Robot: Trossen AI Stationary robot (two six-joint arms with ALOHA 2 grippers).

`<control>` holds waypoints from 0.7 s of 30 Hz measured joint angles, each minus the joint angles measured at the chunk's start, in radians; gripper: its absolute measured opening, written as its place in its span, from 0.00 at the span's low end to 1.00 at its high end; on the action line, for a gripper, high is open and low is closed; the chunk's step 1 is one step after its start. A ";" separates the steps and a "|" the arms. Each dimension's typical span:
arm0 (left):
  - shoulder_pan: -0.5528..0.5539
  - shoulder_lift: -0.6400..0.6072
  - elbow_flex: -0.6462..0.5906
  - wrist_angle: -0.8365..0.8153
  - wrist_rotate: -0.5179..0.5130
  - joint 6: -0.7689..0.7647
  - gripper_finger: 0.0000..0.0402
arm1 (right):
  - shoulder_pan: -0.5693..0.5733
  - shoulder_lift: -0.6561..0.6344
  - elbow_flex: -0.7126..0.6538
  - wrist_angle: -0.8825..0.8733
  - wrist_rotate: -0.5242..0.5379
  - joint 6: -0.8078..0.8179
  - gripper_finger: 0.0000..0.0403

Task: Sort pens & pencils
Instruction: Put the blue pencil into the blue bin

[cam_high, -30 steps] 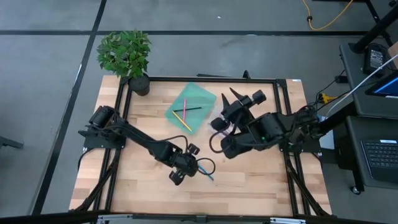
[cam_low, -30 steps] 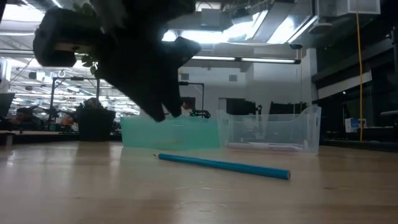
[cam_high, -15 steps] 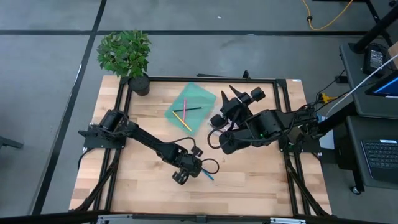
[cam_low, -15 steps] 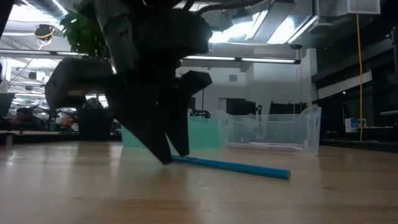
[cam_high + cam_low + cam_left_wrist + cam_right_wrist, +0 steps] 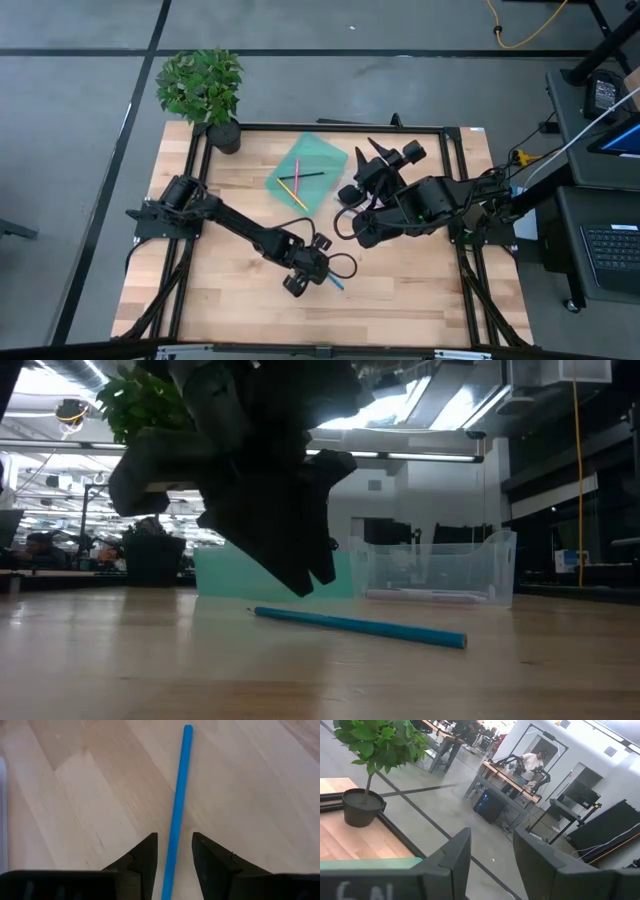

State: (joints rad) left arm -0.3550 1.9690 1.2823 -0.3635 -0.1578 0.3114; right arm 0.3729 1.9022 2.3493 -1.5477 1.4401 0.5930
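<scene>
Wrist cam: blue pencil [image 5: 176, 815] betw open left gripper [image 5: 174, 854] | overhead: mostly hidden

The left arm reaches from the table's left edge toward its middle front, wrist bent downward, its gripper [image 5: 318, 272] poised just above the surface with both fingers [image 5: 145, 855] parted and pointing down. The right arm folds in from the table's right side, elbow raised, its gripper [image 5: 372, 153] held high above the far middle of the table, tilted outward, fingers [image 5: 455, 852] set apart and gripping nothing.
</scene>
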 joint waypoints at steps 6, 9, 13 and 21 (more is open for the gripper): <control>0.006 0.009 0.000 -0.005 0.022 0.003 0.29 | 0.000 0.000 0.000 0.004 -0.004 0.000 0.37; 0.007 0.008 0.000 0.001 0.026 0.005 0.29 | 0.000 0.000 0.000 0.004 -0.004 0.000 0.37; 0.014 0.008 0.000 -0.001 0.026 0.006 0.29 | 0.000 0.000 0.000 0.004 -0.004 0.000 0.37; 0.034 0.049 0.003 0.041 0.075 0.005 0.29 | 0.000 0.001 0.000 0.010 -0.004 0.000 0.37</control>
State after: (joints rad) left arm -0.3206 2.0180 1.2857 -0.3227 -0.0826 0.3161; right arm 0.3733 1.9030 2.3493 -1.5375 1.4361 0.5930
